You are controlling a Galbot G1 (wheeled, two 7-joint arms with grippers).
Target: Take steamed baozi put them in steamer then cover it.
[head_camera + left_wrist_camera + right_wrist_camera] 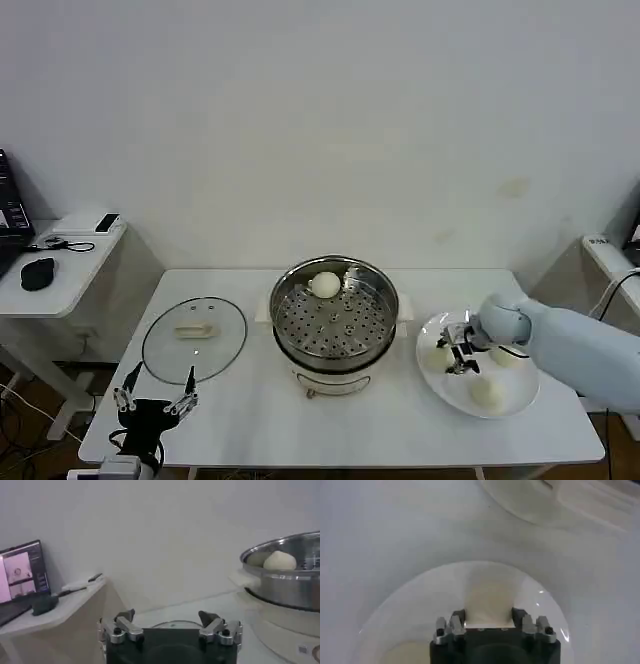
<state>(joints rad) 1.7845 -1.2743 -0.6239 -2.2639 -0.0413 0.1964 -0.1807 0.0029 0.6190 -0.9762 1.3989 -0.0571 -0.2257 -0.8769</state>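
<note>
The right gripper (459, 349) hangs low over the white plate (500, 408) at the right end of the surface (250, 410). In the right wrist view its jaws are spread with a cream-white baozi (488, 602) sitting between them, one finger on each flank; whether the pads actually touch the bun cannot be told. In the head view two more baozi lie on the same plate: one (487, 391) just beyond the jaws toward the robot, the other (503, 355) partly hidden behind the wrist on the outer side.

The steamer (334, 318) stands well to the left of those jaws, mid-surface, its perforated tray uncovered and carrying a single baozi (325, 285) near the far rim.

The left gripper (155, 402) waits at the near left edge of the surface, jaws spread and holding nothing. The cover (194, 338) lies flat on the surface just beyond those jaws, handle up, and the steamer sits further off to their right
</note>
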